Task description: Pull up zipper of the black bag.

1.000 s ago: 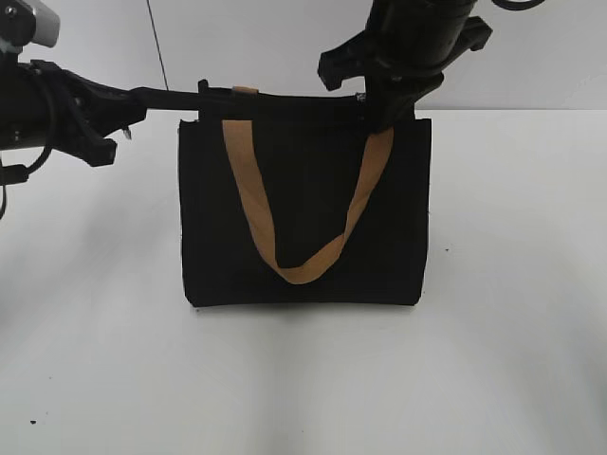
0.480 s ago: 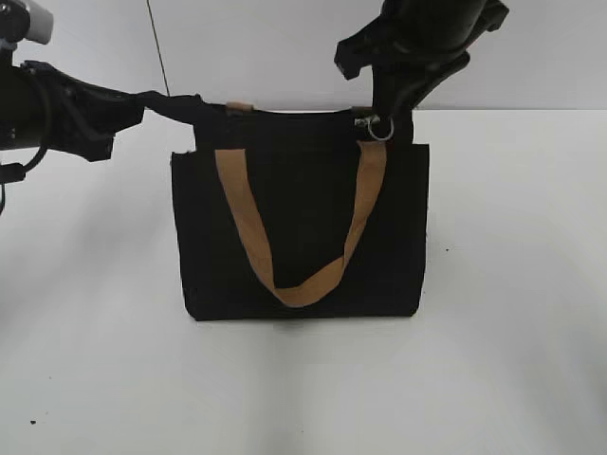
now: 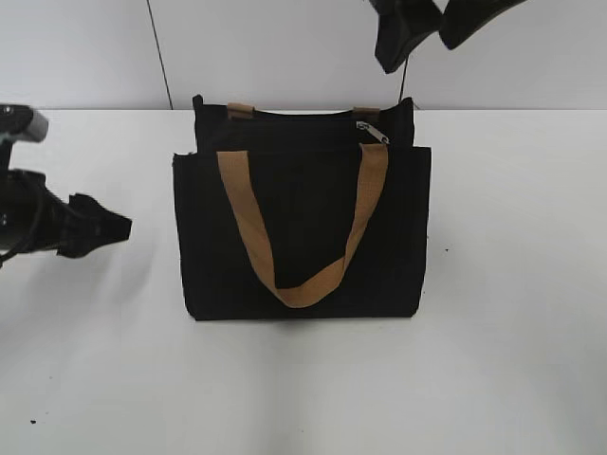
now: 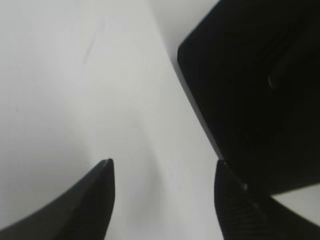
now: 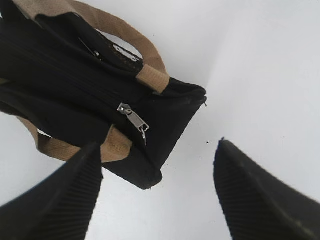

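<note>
The black bag (image 3: pixel 302 227) stands upright in the middle of the white table, its tan strap (image 3: pixel 303 281) hanging in a V down the front. The zipper (image 3: pixel 373 132), a small silver pull tab, lies at the right end of the top; it also shows in the right wrist view (image 5: pixel 134 120) on the black zip track. My right gripper (image 3: pixel 427 28) is open and empty, raised above the bag's top right corner. My left gripper (image 3: pixel 104 230) is open and empty, low at the left, apart from the bag. The bag's corner shows at the right of the left wrist view (image 4: pixel 255 90).
The white table (image 3: pixel 512 313) runs all round the bag. A pale wall with a thin dark vertical line (image 3: pixel 158 57) stands behind. A small dark speck (image 3: pixel 31 421) lies at the front left.
My left gripper let go of the bag's top left corner and drew back down to the left. My right gripper let go of the zipper pull and rose. The bag top settled.
</note>
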You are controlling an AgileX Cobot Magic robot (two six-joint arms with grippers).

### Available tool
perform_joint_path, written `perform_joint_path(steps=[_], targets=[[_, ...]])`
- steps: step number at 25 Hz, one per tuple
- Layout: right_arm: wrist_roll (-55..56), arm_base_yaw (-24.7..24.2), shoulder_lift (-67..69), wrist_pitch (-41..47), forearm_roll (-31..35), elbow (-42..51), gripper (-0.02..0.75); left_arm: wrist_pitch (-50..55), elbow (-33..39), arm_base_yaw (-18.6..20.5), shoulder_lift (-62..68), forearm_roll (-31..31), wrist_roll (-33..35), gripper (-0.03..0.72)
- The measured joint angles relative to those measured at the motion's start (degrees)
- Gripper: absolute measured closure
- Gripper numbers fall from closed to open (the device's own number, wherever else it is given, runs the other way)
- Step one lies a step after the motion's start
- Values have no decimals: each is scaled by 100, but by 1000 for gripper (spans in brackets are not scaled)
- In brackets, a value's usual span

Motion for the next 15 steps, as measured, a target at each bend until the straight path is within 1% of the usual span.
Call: perform_joint_path(steps=[2,3,4,5,8,11,13,15], targets=[[0,0,-199,5,0,0,202,-43,87,0,-5,896,-1124,209],[0,0,-286,5,0,0,202,-66,105,0,-40,1249,-1573,218],[0,0,-390,5,0,0,202,-80,117,0,-119,1450,-2037,230],[0,0,-491,5,0,0,202,-85,123,0,-220,1546,-2342,242],[0,0,-802,0,0,84,202,-58,123,0,-760,1674,-2749,257],[0,0,-1213,0,0,632,201,131,123,-43,-1452,1697,-2992,260],[0,0,-1557,0,0,1164,201,411,128,-211,-1910,1704,-3024,263],[0,0,-1911,0,49,1741,201,757,128,-502,-2343,1704,-3033,267]])
